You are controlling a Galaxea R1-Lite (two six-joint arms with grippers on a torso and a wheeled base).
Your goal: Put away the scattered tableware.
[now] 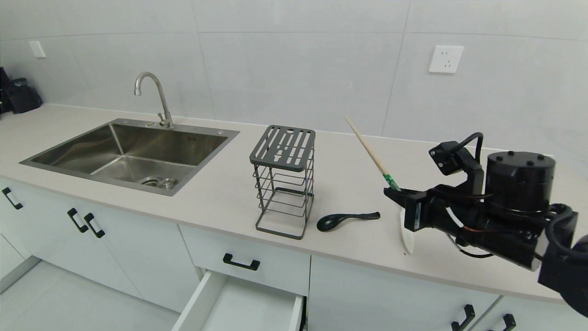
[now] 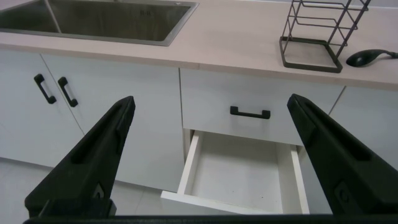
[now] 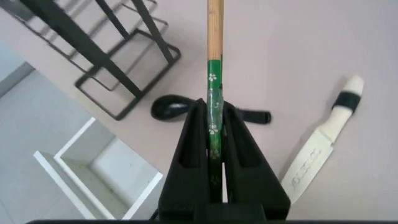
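My right gripper (image 1: 397,193) hangs over the counter's right part, shut on the green-painted end of a bamboo chopstick (image 1: 367,149) that slants up and away toward the wall. In the right wrist view the chopstick (image 3: 215,74) runs straight out from between the gripper's (image 3: 214,112) fingers. A black spoon (image 1: 342,220) (image 3: 174,107) lies on the counter beside the black wire rack (image 1: 284,179). A white knife (image 1: 406,234) (image 3: 320,155) lies just below my right gripper. My left gripper (image 2: 211,102) stands open, above counter height in front of the cabinets, facing the open drawer (image 2: 242,165).
A steel sink (image 1: 128,154) with a faucet takes up the counter's left part. The open white drawer (image 1: 239,303) juts out below the rack, under a shut drawer with a black handle (image 2: 250,113). Cabinet doors with black handles (image 2: 55,90) stand under the sink.
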